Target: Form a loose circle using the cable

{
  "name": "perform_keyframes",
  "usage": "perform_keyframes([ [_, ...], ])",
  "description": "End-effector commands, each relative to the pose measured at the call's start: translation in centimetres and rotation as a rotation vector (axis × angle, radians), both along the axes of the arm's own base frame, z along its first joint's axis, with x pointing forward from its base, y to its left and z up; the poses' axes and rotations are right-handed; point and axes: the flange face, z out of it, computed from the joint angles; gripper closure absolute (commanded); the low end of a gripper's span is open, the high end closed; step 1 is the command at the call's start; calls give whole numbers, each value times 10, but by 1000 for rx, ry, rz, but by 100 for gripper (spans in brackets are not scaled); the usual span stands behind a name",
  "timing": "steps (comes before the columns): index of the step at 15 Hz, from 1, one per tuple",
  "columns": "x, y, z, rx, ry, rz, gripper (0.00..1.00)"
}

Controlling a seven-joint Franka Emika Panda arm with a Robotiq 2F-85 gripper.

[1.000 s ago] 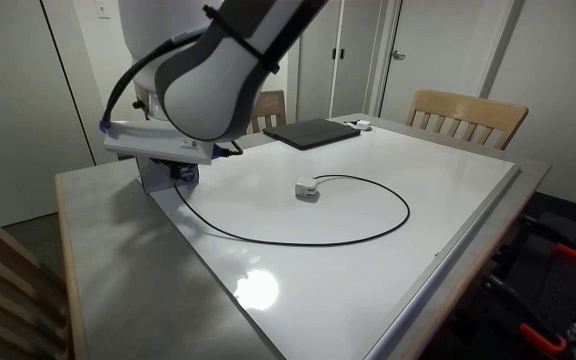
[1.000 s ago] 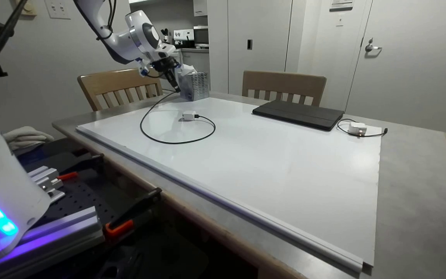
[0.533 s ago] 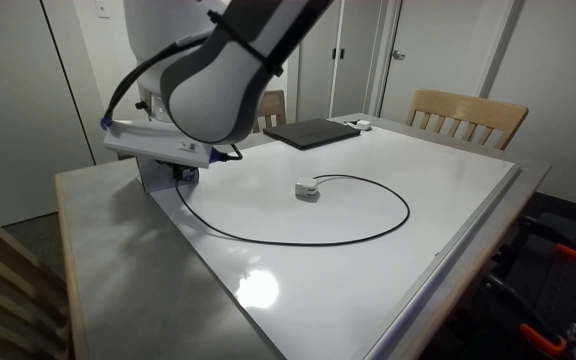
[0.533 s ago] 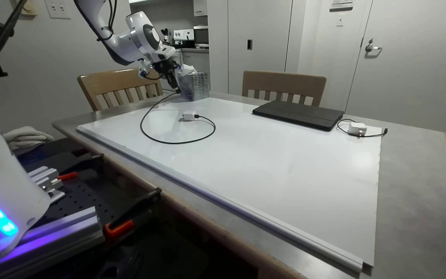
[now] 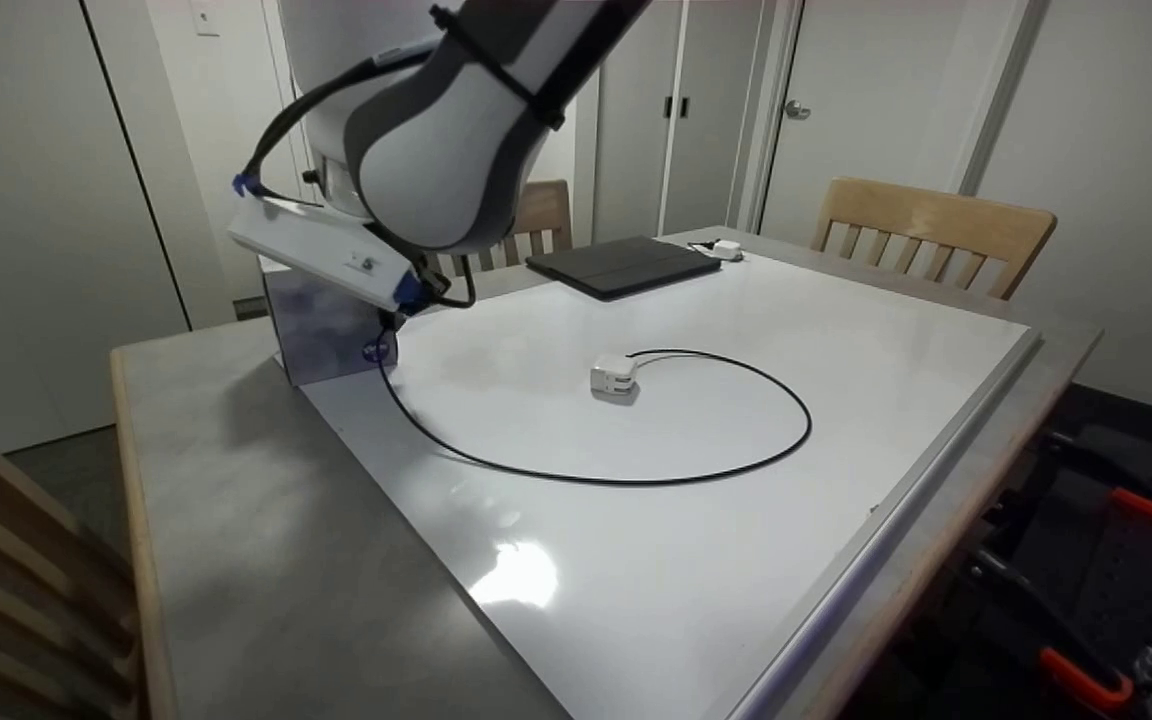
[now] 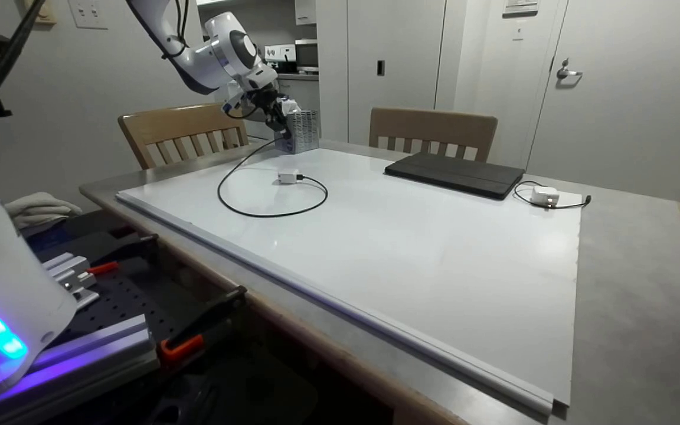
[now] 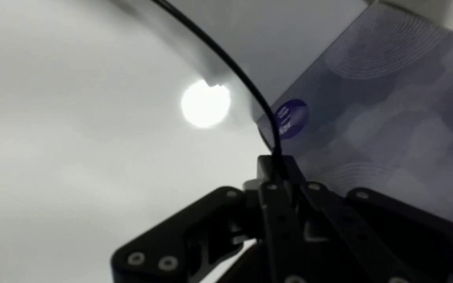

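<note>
The black cable (image 5: 636, 483) lies in a wide open curve on the white board, also in the other views (image 6: 269, 216) (image 7: 226, 59). One end runs to a white connector block (image 5: 614, 374), which also shows in an exterior view (image 6: 288, 176). My gripper (image 7: 277, 167) is shut on the cable's other end, beside the grey box. It shows in an exterior view (image 6: 284, 134) in front of the box, holding that end above the board. The plug itself is mostly hidden between the fingers.
A grey tissue box (image 6: 304, 131) stands at the board's corner, right beside the gripper in the wrist view (image 7: 387, 129). A dark flat laptop (image 6: 455, 175) and a white charger (image 6: 545, 196) with a short cord lie farther along. A raised rail (image 6: 340, 307) edges the board. Chairs surround the table.
My gripper has moved right and slightly up in both exterior views, tilting, with the cable end in it. The cable's curve has shifted slightly. The white connector block has stayed in place.
</note>
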Motion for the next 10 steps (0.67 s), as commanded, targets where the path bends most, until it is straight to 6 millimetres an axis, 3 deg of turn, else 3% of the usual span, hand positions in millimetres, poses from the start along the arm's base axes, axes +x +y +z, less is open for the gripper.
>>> perform_keyframes([
  [1, 8, -25, 5, 14, 79, -136, 98],
  [8, 33, -77, 13, 77, 15, -342, 98],
  [9, 34, -81, 15, 89, 12, -357, 98],
  [10, 33, -72, 5, 63, 15, -321, 94],
])
